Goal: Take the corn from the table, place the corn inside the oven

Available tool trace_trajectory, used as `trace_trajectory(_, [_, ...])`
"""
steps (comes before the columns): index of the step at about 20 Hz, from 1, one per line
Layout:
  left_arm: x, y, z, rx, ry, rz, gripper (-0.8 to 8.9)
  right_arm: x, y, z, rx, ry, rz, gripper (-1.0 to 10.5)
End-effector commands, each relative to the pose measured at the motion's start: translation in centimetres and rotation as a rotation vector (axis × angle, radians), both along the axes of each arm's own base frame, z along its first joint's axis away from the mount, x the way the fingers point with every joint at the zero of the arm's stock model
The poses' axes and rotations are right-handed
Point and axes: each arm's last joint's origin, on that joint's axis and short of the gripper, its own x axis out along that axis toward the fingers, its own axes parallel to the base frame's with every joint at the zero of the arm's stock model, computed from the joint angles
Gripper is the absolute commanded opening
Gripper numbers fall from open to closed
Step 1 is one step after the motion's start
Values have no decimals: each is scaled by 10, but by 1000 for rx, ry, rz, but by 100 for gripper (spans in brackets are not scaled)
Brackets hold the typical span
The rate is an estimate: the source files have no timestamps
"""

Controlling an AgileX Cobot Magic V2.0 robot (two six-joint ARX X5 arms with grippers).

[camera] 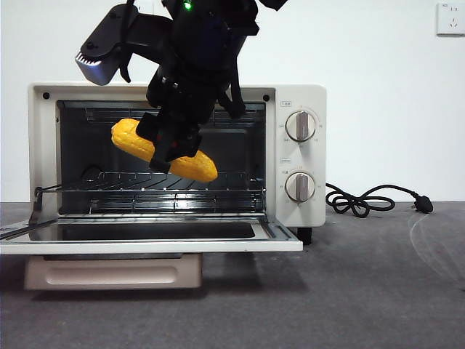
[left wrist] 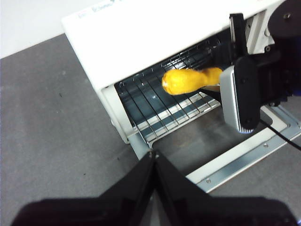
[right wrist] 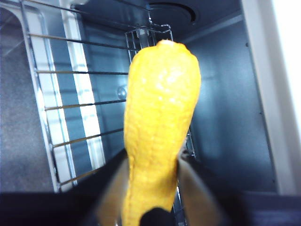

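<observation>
Nearest the front camera: table [camera: 378,291], dark grey, matte.

Oven door [camera: 145,236]: dropped flat in front of the oven, glass pane facing up, resting level just above the table.

Oven [camera: 309,196]: cream-white box behind the door, cavity open. Two round knobs [camera: 301,126] stacked on the panel beside the cavity. Wire rack [camera: 160,182] spans the cavity low down.

Corn [camera: 163,150]: yellow cob, in the air inside the oven mouth, above the rack and apparently not touching it, though the front view leaves the gap hard to judge. It lies tilted, one end higher toward the oven's far side from the knobs, the other end lower toward the knob side.

Right gripper [camera: 174,142]: reaches down from above the oven front, jaws opening around the cob's middle; cob's tip points into the cavity.

Left gripper [left wrist: 153,157]: outside the oven, over the table off the door's corner, jaws pressed together, nothing between them.

Cord [camera: 363,200]: black, coiled on the table beside the oven's knob side, plug [camera: 423,205] at its end.

Wall [camera: 392,87]: white, behind the oven, with a socket [camera: 450,18] high up.
</observation>
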Motion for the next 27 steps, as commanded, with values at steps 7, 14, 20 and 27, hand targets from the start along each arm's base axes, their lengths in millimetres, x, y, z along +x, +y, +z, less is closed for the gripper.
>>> trace_trajectory(7, [-2, 1, -4, 7, 28, 3, -6, 2, 2, -3, 52, -7, -59, 505])
trace_trajectory(14, [-2, 1, -4, 8, 29, 3, -6, -25, 20, 0, 56, -54, -77, 501])
trace_trajectory(20, [0, 3, -2, 76, -24, 61, -6, -72, 39, 10, 100, -81, -81, 500])
trace_trajectory(27, [22, -6, 14, 102, -209, 90, -8, -137, 28, 41, 158, 47, -47, 460])
